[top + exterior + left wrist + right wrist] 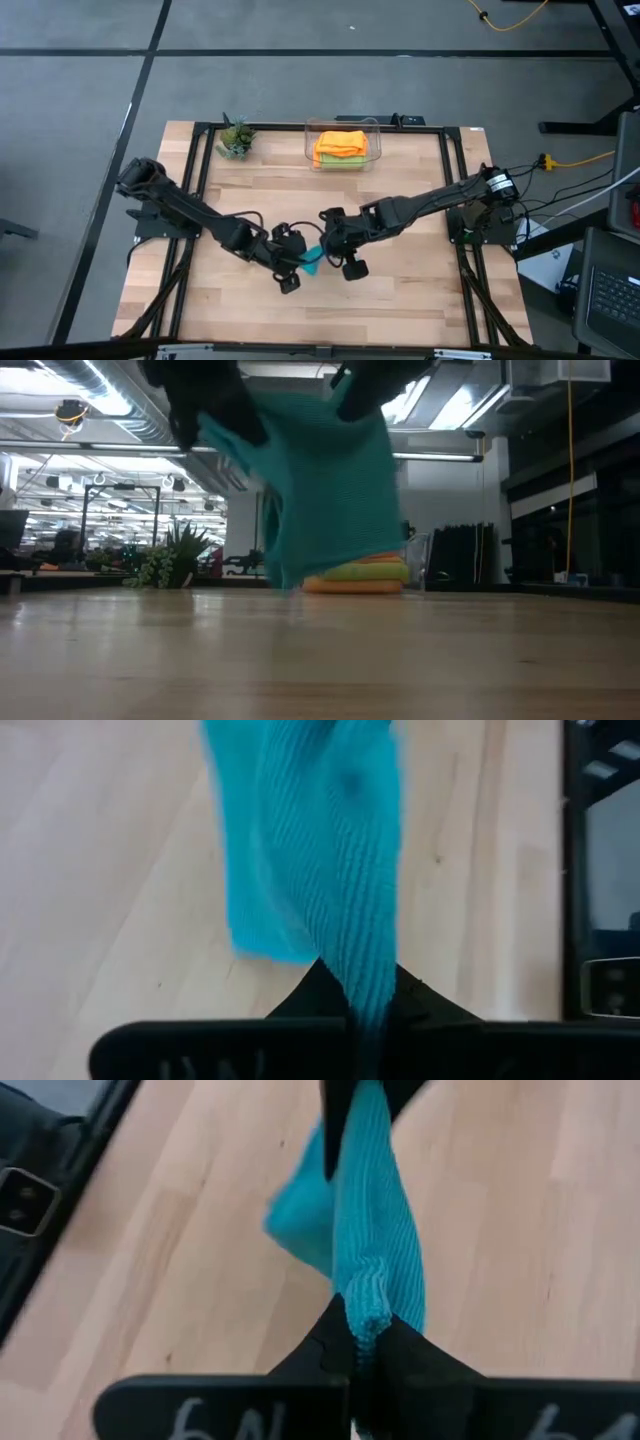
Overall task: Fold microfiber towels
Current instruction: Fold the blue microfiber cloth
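Both jaws clamped on the teal towel (330, 480), lifted off the worktop (400, 290) in front of the bin (343, 146); next, probably laying it flat to fold.

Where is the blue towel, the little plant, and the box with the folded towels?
teal towel (330, 480), low view, middle of the hanging cloth.
potted plant (236, 137), high view, its leaves.
clear bin (310, 150), high view, its left wall.
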Available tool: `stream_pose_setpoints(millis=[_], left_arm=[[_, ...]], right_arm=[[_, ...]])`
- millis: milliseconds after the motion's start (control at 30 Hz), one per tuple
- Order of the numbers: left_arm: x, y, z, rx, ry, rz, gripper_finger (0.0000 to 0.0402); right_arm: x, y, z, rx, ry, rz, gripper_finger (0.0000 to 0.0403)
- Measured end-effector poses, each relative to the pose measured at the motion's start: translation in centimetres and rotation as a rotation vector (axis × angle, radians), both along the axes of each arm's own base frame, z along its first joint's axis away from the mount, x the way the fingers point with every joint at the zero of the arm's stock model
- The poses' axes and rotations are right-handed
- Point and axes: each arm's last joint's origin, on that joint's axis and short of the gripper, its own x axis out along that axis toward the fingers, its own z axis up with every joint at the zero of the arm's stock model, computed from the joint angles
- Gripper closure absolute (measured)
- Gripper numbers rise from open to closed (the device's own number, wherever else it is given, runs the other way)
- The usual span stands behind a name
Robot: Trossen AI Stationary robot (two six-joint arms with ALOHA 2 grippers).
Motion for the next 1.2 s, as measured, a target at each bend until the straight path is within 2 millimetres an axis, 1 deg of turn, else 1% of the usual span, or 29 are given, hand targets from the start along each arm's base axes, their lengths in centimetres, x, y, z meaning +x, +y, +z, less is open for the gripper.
stream_pose_setpoints(millis=[100, 200, 333, 400, 500, 633, 700, 833, 933, 967, 1033, 1100, 1200], left_arm=[[-0.8, 0.0, 0.9, 0.003, 0.002, -0.004, 0.0401], [-1.5, 0.3, 0.6, 0.012, 0.073, 0.008, 0.0401], [-2.0, 0.8, 0.2, 0.046, 0.156, 0.017, 0.0401], [-2.1, 1.2, 0.3, 0.052, 0.174, 0.02, 0.0401], [-2.5, 1.8, 1.0, 0.044, 0.179, 0.002, 0.0401], [-3.7, 2.5, 2.0, 0.071, 0.225, 0.008, 0.0401], [-4.1, 2.7, 2.4, 0.096, 0.261, 0.01, 0.0401], [-4.4, 3.0, 3.5, 0.193, 0.295, -0.025, 0.0401], [-4.5, 3.0, 3.6, 0.254, 0.297, -0.059, 0.0401], [-4.4, 3.0, 3.6, 0.273, 0.297, -0.068, 0.0401], [-4.1, 2.7, 3.1, 0.305, 0.305, -0.075, 0.0401], [-3.9, 2.1, 2.2, 0.323, 0.331, -0.091, 0.0401], [-3.5, 0.4, 0.3, 0.342, 0.38, -0.135, 0.0401]], right_arm=[[0.1, 0.0, -0.4, -0.009, -0.012, -0.011, 0.0397], [0.4, 0.1, -0.1, 0.004, -0.051, -0.028, 0.0397], [0.8, 0.2, 0.2, -0.023, -0.114, -0.001, 0.0397], [1.0, 0.1, 0.1, -0.068, -0.138, -0.016, 0.0397], [1.4, 0.0, -0.4, -0.137, -0.152, -0.057, 0.0397], [2.4, 0.3, -2.1, -0.165, -0.141, -0.058, 0.0397], [2.9, 0.6, -2.6, -0.231, -0.173, -0.062, 0.0397], [3.3, 1.1, -2.5, -0.4, -0.247, -0.081, 0.0397], [3.5, 1.1, -2.3, -0.423, -0.283, -0.096, 0.0397], [3.5, 1.1, -2.3, -0.424, -0.286, -0.101, 0.0397], [3.8, 1.1, -2.9, -0.42, -0.276, -0.113, 0.0397], [4.1, 1.3, -4.3, -0.422, -0.236, -0.11, 0.0397], [4.3, 2.7, -6.2, -0.403, -0.2, -0.076, 0.0397]])
